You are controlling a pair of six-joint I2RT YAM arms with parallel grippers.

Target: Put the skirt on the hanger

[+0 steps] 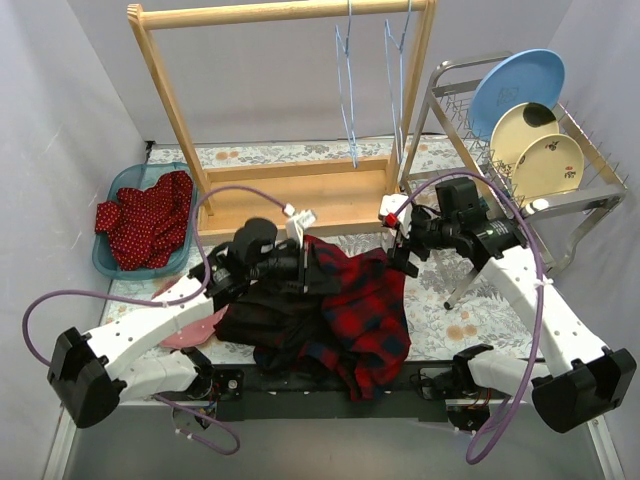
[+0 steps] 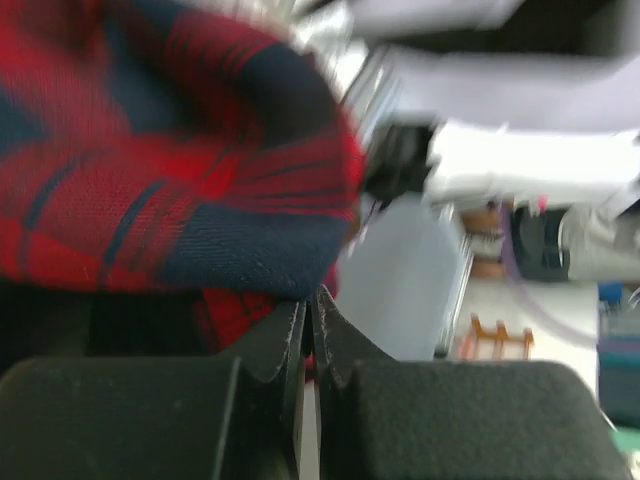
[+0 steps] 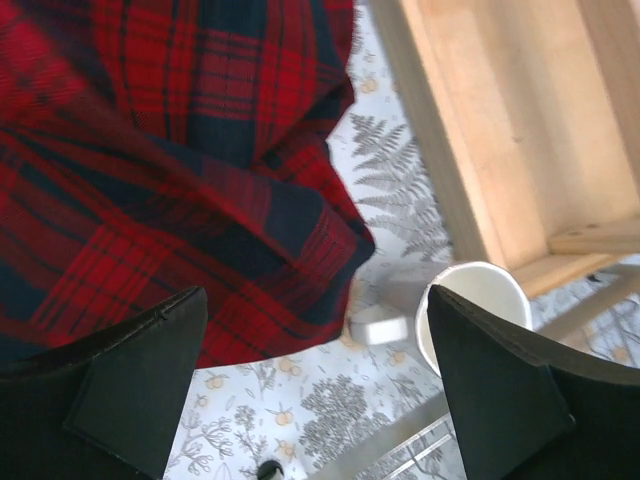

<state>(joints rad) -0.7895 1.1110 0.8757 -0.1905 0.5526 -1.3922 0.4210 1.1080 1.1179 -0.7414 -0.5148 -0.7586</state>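
Right, nearest me the plaid skirt [image 1: 365,310] lies heaped in the lower middle of the frame, reaching down to the near edge of the tabletop [image 1: 445,300] and partly over some dark cloth [image 1: 260,325]. My left jaws are pressed together on the skirt's raised upper edge, while my right jaws stand wide apart just right of it, holding nothing. Farther back, at the top of the frame, two blue hangers [image 1: 348,100] hang from the wooden rack [image 1: 290,12], well apart from the skirt.

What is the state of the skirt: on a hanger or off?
Off. The skirt lies crumpled on the table; both hangers hang bare.
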